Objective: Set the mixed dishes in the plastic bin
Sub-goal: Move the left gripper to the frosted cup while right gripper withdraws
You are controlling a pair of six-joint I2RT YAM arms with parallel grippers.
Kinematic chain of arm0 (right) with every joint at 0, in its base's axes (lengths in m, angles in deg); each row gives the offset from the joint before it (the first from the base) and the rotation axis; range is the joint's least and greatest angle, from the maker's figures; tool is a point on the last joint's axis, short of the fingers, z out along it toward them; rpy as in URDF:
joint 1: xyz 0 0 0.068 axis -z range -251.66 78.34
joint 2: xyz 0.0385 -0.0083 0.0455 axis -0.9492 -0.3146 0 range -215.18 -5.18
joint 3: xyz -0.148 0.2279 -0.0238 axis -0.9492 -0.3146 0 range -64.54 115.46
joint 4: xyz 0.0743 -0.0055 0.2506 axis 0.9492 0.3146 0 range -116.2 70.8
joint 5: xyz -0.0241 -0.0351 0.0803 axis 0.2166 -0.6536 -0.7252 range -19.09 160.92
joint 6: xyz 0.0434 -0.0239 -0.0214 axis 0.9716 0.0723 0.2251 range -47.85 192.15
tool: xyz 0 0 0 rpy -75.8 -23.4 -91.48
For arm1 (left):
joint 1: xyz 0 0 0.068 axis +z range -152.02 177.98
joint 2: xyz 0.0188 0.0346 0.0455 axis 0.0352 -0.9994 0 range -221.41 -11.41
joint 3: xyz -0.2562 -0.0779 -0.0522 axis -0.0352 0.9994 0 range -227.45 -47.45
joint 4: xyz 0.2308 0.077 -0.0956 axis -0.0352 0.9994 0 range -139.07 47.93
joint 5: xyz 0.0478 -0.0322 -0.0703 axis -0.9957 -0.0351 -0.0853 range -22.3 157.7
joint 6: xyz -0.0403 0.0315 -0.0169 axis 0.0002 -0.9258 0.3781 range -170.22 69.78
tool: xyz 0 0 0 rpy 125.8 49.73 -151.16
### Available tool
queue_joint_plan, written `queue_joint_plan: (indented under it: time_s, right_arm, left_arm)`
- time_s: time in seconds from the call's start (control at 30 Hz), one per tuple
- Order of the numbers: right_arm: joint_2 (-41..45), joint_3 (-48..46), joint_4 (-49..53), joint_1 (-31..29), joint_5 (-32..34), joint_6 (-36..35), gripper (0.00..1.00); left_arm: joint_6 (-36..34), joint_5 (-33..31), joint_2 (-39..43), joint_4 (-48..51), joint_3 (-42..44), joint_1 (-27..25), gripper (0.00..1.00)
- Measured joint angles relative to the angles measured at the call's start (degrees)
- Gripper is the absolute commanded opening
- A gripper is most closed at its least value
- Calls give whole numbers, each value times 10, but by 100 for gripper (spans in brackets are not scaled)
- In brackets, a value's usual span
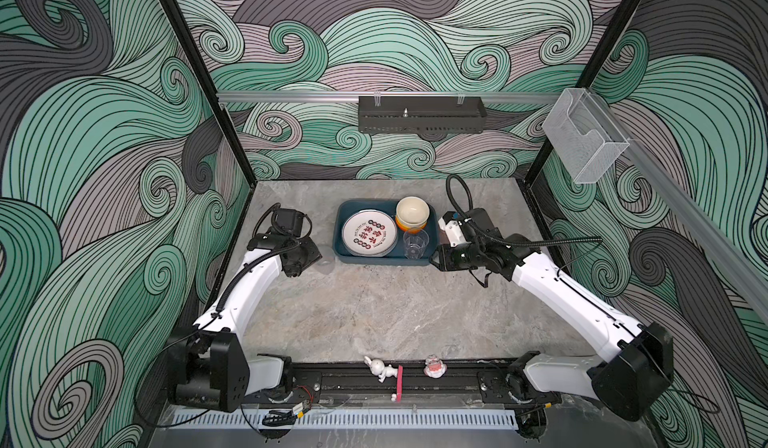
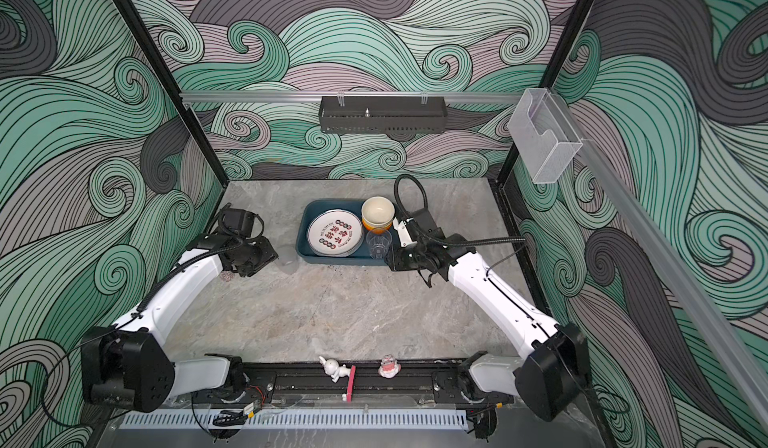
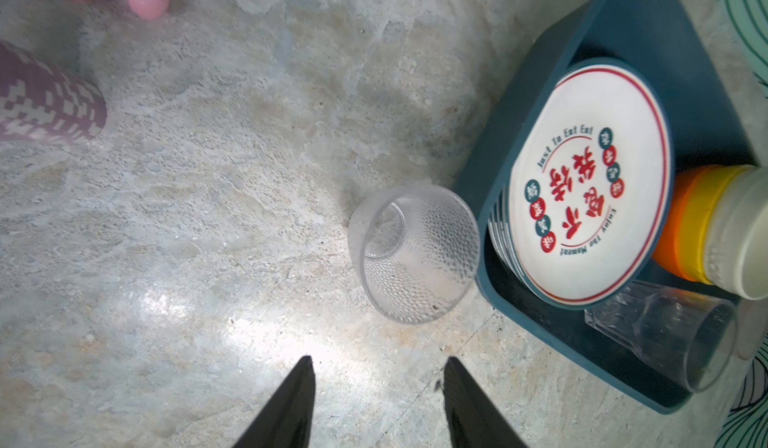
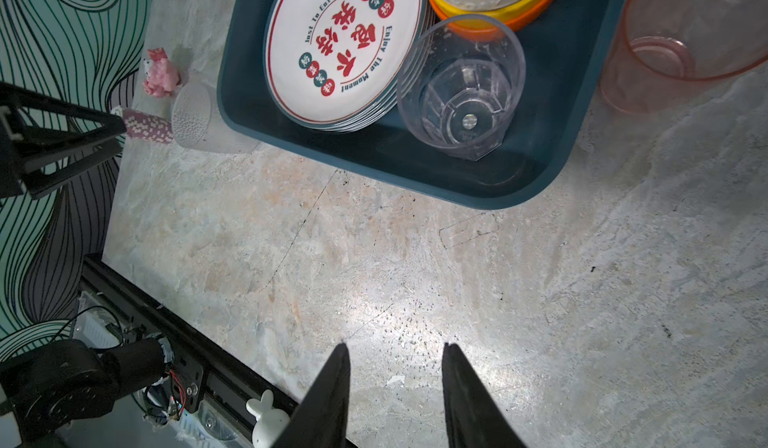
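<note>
We see the dark teal plastic bin [image 1: 382, 260] at 12 o'clock on the grey stone table [image 1: 374, 308]. Inside it are the round white plates with red letters [image 1: 369, 232] at 9 o'clock, the stacked cream, yellow and orange bowls [image 1: 412, 211] at 1 and a clear glass [image 1: 415, 243] at 4. A bumpy clear glass [image 3: 415, 254] stands just outside the bin at 9, and a pinkish glass [image 4: 685, 38] at 3. The left gripper [image 3: 379, 358] and the right gripper [image 4: 395, 345] are open and hold nothing.

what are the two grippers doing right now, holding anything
left gripper: open, holding nothing
right gripper: open, holding nothing
</note>
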State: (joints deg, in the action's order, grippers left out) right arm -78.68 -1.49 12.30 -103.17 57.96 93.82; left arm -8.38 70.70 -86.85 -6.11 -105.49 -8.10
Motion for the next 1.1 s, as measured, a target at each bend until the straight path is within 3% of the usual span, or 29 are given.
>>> queue_joint_plan:
  time_s: [0.4,1.1]
  right_arm:
    - [23,-36,-12,-4,-10,0,39]
    - [24,-37,-16,-4,-10,0,39]
  left_arm:
    - [15,15,-126,-20,-31,11,44]
    - [27,21,-133,-34,-7,12,10]
